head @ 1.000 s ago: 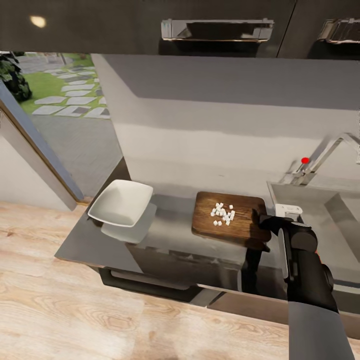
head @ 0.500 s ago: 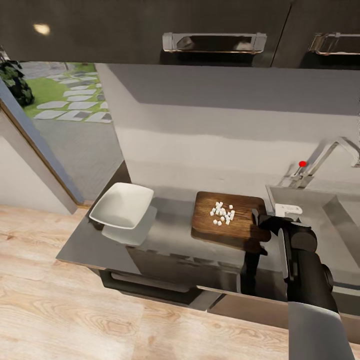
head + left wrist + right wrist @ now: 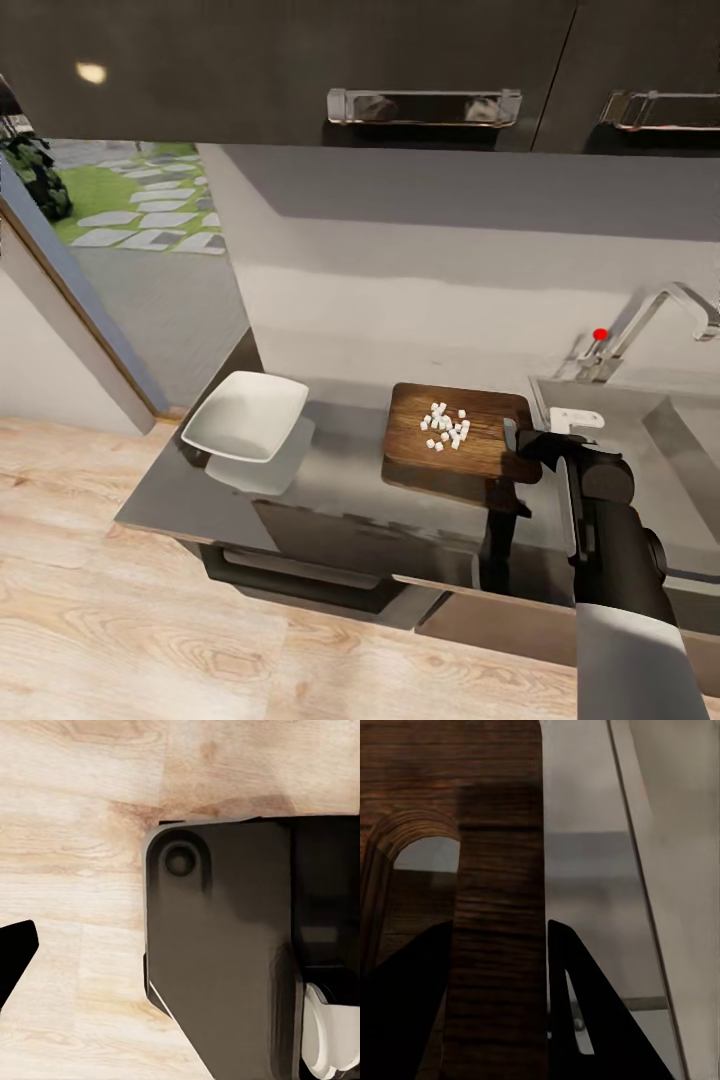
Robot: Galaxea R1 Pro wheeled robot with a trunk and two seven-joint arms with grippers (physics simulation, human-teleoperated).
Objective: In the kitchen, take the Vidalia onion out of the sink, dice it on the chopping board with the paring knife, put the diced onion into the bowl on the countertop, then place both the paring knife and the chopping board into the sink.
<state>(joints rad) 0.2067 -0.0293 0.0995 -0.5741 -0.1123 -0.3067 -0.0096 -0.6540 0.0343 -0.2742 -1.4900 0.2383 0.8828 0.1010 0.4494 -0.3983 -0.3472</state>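
Observation:
The brown chopping board (image 3: 470,405) is held just above the dark glossy countertop (image 3: 340,480), and the Vidalia onion (image 3: 446,426) sits near its middle as a small heap of pale dice. My right gripper (image 3: 514,441) is at the board's right end, beside the sink (image 3: 650,470). In the right wrist view the right gripper (image 3: 499,926) is shut on the chopping board's end bar (image 3: 499,870), one black finger on each side, next to the slot handle. The white bowl (image 3: 246,415) stands at the countertop's left end. The paring knife is out of view.
A chrome tap (image 3: 665,305) with a red knob (image 3: 600,334) stands behind the sink. Dark wall cabinets (image 3: 420,70) hang above the counter. In the left wrist view, pale wooden floor (image 3: 75,832) and a dark part of the robot (image 3: 225,945) show.
The whole head view has shifted a little, so the camera moved. The board, the dice and my right gripper keep their places relative to each other, but have risen relative to the bowl and countertop.

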